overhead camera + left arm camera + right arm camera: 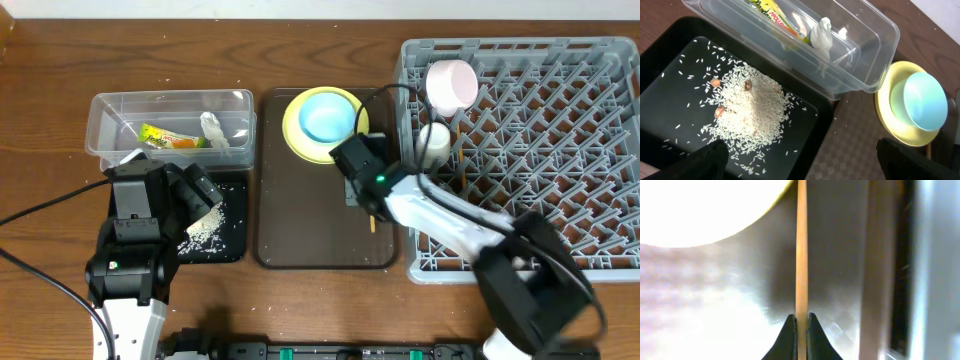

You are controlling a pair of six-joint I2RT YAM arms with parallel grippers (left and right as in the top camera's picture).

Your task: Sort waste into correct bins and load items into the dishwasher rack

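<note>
My right gripper [366, 192] is over the right side of the brown tray [300, 230], beside the dishwasher rack [560, 130]. In the right wrist view the gripper [801, 326] is shut on a thin wooden chopstick [801, 250]. Just behind it, a light blue bowl [328, 115] sits on the yellow plate [296, 135]. My left gripper [807, 165] hangs open above the black tray [670, 65], where rice scraps [752, 107] lie in a heap. The clear tub [867, 60] holds the snack wrapper [771, 16] and the crumpled tissue [822, 34].
A pale round bowl [452, 85] and a small white cup [433, 140] stand in the rack's left columns. The rack's left wall lies close to my right gripper. The clear tub [110, 120] and black tray [232, 235] sit left of the brown tray.
</note>
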